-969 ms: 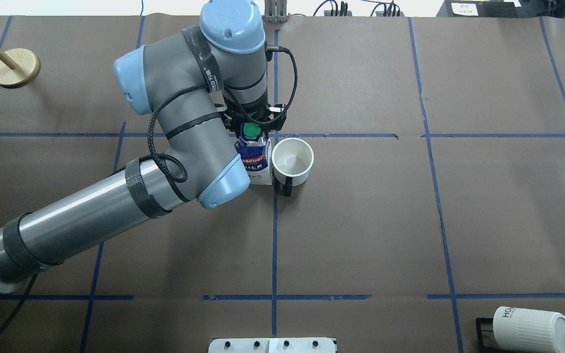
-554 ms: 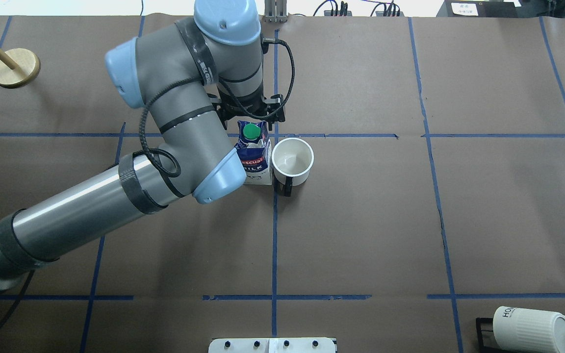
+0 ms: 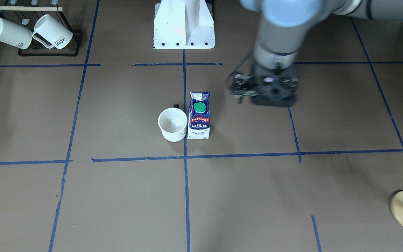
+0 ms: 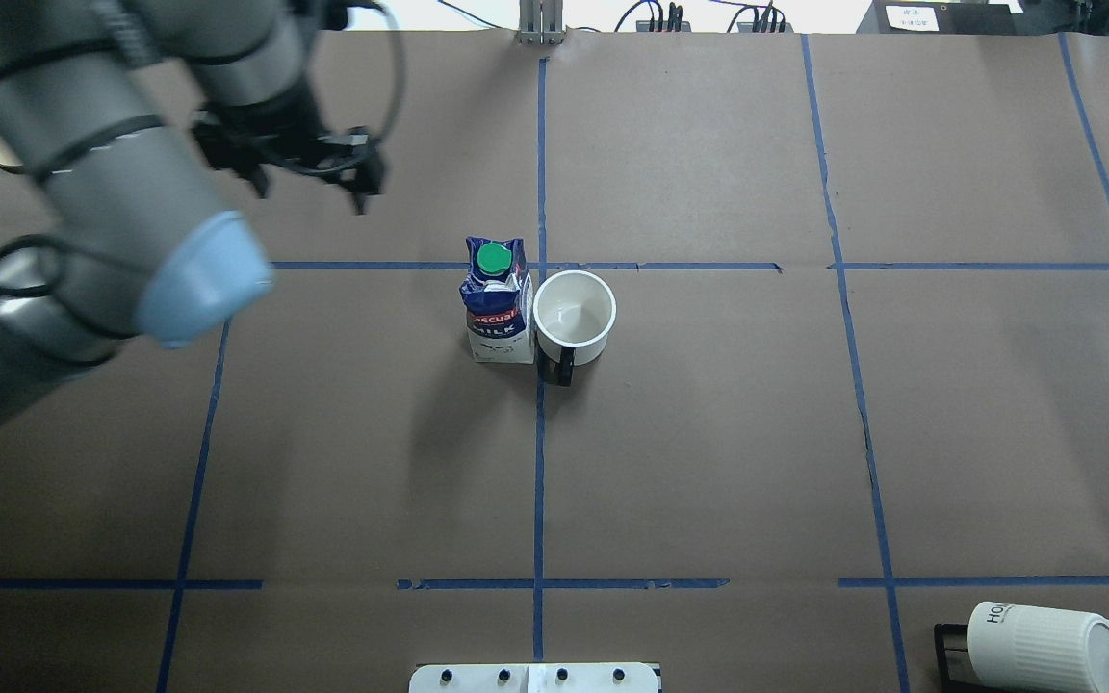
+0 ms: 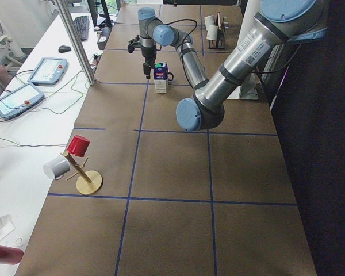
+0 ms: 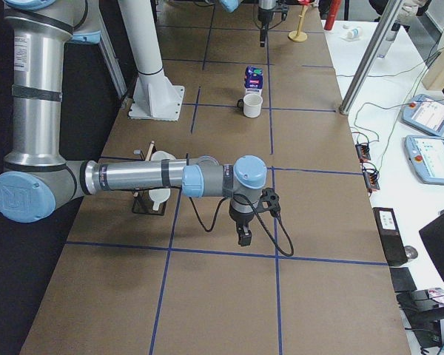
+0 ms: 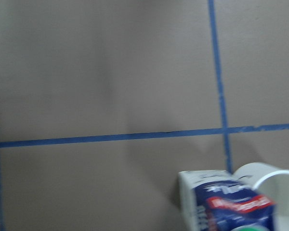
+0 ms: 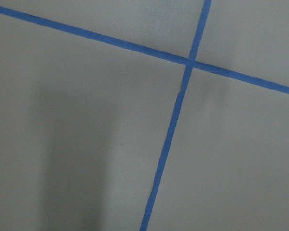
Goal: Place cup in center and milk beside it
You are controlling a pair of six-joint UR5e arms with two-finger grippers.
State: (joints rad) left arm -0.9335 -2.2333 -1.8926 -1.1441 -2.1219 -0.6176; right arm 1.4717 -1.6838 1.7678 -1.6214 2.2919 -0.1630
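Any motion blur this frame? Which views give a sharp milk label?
Front-facing: left arm smeared, milk and cup crisp, lettering readable. Overhead: left gripper blurred, milk sharp. Left wrist: whole frame soft, milk smeared. Right wrist: tape sharp, soft shadow at left.

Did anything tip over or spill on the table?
No, nothing stands out. The milk carton stands upright right beside the white cup, which looks empty and dry. The two ribbed mugs in the corner only lean because they rest on their black rack.
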